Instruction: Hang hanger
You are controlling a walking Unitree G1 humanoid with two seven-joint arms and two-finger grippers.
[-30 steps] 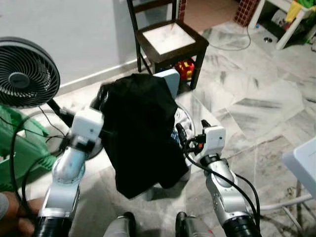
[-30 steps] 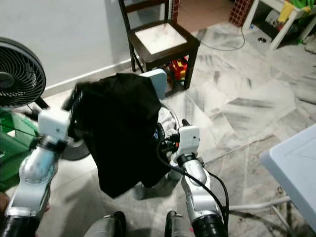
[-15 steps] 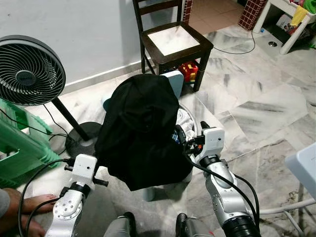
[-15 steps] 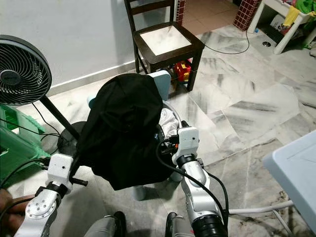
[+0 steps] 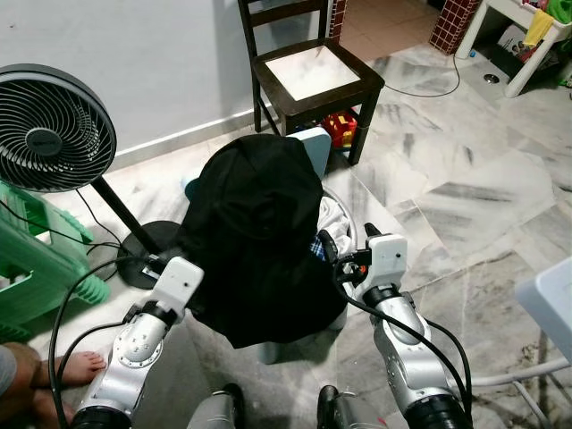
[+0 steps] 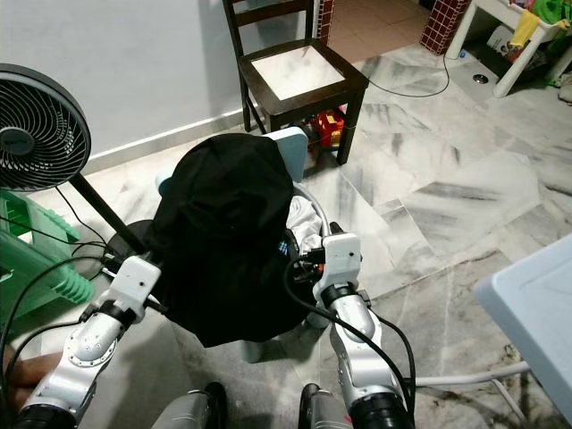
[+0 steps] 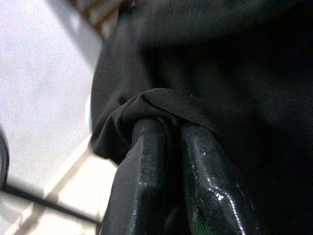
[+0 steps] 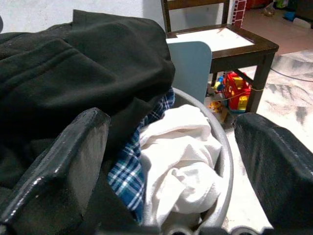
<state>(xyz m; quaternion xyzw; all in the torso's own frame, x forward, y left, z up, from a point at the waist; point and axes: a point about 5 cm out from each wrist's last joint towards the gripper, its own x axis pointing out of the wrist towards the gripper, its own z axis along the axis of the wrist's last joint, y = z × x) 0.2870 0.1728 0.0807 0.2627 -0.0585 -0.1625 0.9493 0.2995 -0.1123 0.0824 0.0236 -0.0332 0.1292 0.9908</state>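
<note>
1. Black garment heaped centre frame over grey basket.
2. Left gripper pinched onto garment's lower-left fold.
3. Right gripper spread wide, empty, lower centre, beside basket.
4. No hanger visible.

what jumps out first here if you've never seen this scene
A big black garment heaped over a grey laundry basket between both arms. The left tool pinches a fold of it; the right tool hangs open above white and checked laundry. Behind stand a dark chair and a fan.
</note>
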